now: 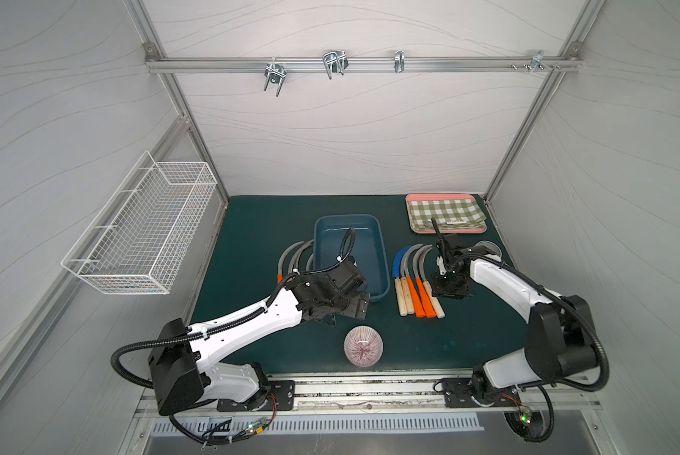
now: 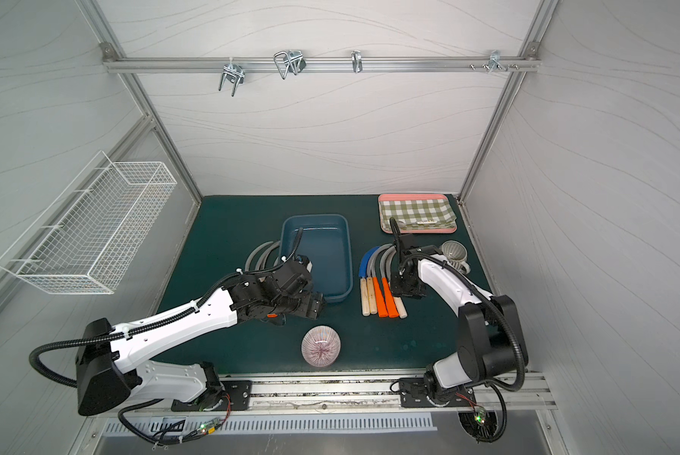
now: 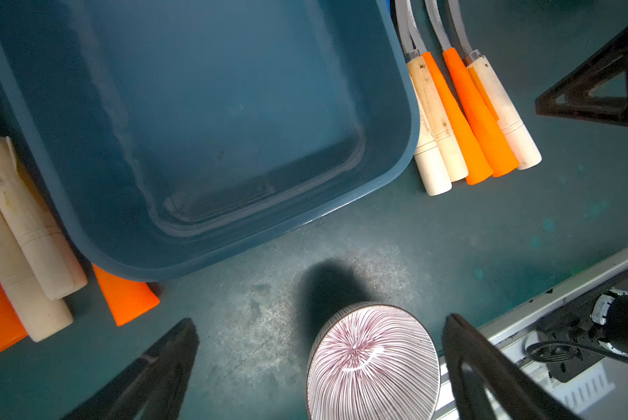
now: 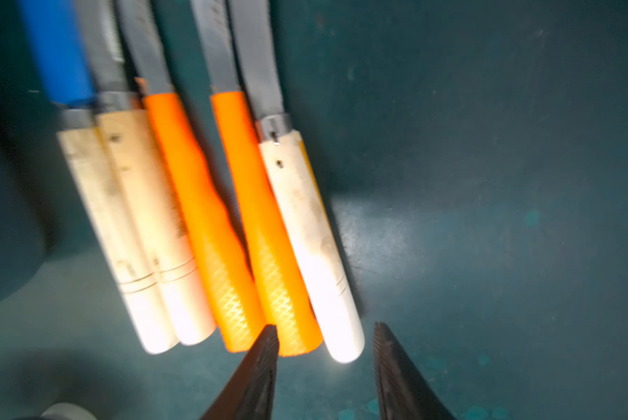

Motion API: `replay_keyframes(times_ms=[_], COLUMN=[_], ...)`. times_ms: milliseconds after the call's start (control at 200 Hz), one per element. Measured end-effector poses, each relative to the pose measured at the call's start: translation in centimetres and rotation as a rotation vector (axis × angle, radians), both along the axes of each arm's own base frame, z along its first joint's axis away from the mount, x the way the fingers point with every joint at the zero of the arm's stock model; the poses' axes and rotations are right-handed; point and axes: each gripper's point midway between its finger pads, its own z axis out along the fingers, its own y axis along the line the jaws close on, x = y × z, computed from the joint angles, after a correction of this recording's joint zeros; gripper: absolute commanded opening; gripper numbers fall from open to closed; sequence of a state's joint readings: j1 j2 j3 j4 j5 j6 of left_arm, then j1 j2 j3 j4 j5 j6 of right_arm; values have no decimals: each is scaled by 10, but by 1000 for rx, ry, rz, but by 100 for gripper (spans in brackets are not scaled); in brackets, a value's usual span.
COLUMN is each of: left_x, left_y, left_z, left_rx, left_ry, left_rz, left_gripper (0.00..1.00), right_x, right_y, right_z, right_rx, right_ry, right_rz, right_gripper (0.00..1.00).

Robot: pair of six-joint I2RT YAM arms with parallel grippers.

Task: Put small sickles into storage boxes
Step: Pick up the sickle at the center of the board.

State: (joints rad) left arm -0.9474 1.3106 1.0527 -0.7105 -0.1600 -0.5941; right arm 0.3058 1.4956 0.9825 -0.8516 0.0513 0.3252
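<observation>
Tub [image 1: 369, 252] on desk [image 1: 251, 236] | 5 sickles [image 1: 419, 293] just R of tub, more on L | R pincer [image 4: 324, 327] apart, astride pale handle [image 4: 305, 225] end | L pincer [image 3: 321, 322] wide apart by tub corner

Dark green mat [image 1: 259, 228] for tabletop. White wavy-grain walls [image 1: 350, 149] behind mat and both sides. Alu rail [image 1: 448, 63] with hooks [image 1: 333, 63] high behind mat, wire basket [image 1: 145, 228] on wall left of mat.

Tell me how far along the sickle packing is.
Nothing is done: the blue tub is empty. In hand: the right pincer, jaws apart, sits at the end of a pale-handled sickle, gripping nothing. The left pincer is open, empty. Remaining: five sickles right of the tub, other sickles left of it.
</observation>
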Motion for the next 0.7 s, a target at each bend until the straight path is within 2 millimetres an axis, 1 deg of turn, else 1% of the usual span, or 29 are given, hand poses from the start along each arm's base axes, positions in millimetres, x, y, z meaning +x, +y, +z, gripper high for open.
replay_keyframes(times_ms=[90,215,615,700], left_x=[0,0,-1,-1], left_y=[0,0,1,1], left_z=[1,4,3,3], left_rx=[5,7,20,20], left_ry=[-1,-5,-3,-4], left_rz=[-6,-15,-28,-30], left_gripper=[99,99,99,99], right_x=[1,2,5,5], right_y=[-2,-3,-2,-3], right_z=[-9,-15,-39,-46], right_rx=[-4,-4,-17,-24], right_ry=[28,41,94,110], right_rz=[-10,-16,-26,-29], right_gripper=[45,45,44,40])
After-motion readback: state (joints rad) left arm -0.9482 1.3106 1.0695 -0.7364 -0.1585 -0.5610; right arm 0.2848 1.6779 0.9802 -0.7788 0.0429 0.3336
